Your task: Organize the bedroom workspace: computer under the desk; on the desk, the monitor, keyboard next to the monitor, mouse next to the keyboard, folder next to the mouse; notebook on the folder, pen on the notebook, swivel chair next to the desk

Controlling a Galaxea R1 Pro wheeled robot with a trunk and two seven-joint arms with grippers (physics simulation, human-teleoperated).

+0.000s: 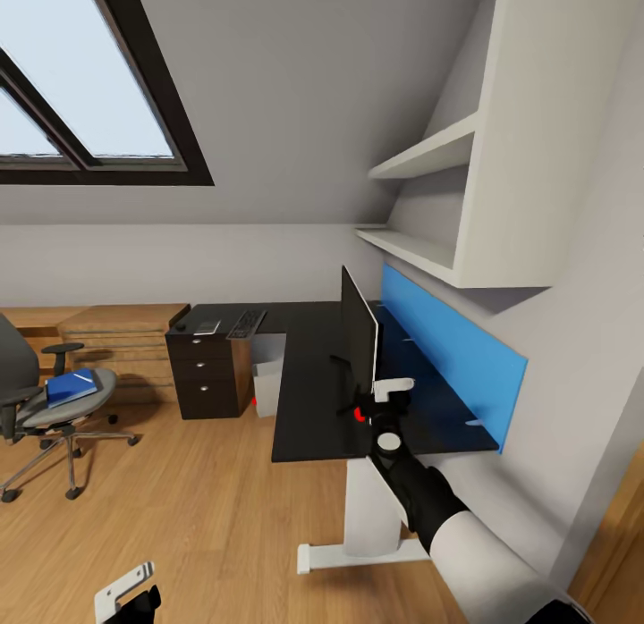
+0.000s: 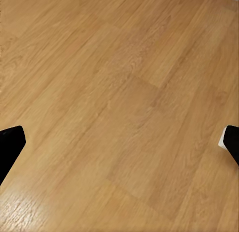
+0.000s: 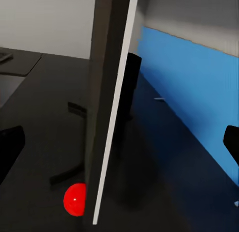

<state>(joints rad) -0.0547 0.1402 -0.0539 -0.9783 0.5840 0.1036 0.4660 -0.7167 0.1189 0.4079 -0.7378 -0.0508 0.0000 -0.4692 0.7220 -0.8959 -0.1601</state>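
The monitor point(image 1: 359, 336) stands edge-on on the black desk point(image 1: 304, 400), its red dot at the near lower corner. My right gripper point(image 1: 382, 400) is open at that near edge; in the right wrist view the monitor point(image 3: 107, 102) runs between the spread fingers point(image 3: 10, 145). The keyboard point(image 1: 246, 323) and grey notebook point(image 1: 207, 326) lie on the far wing above the drawers. The computer point(image 1: 266, 387) sits under the desk. The blue folder point(image 1: 72, 387) rests on the swivel chair point(image 1: 40, 409) at left. My left gripper point(image 1: 125, 597) hangs open over the floor point(image 2: 119, 102).
A blue wall panel point(image 1: 447, 356) runs behind the desk, with white shelves point(image 1: 429, 150) above it. A light-wood chest point(image 1: 125, 338) stands against the far wall beside the drawer unit point(image 1: 207, 378). Wood floor point(image 1: 179, 508) lies between chair and desk.
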